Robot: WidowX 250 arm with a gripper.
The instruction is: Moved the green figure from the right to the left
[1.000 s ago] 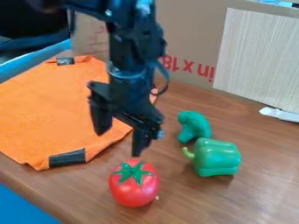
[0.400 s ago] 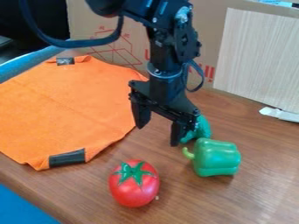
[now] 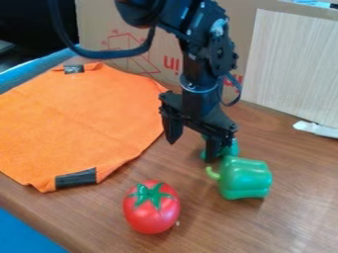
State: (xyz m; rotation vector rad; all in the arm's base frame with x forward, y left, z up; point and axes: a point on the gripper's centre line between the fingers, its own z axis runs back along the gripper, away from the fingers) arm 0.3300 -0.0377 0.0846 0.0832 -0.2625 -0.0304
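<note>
One each: tomato [image 3: 151, 213], pepper [image 3: 245, 179], possibly broccoli [image 3: 230, 149]

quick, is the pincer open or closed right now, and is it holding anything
Pincer: open, holding nothing, one finger in front of the green figure.

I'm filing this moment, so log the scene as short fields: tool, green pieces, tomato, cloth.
tool: open, over the table
dark green piece: partly hidden behind the tool; contact unclear
green pepper: in front of the dark green piece
tomato: red, green top, nearest the camera
cloth: orange, spread at the picture's left
</note>
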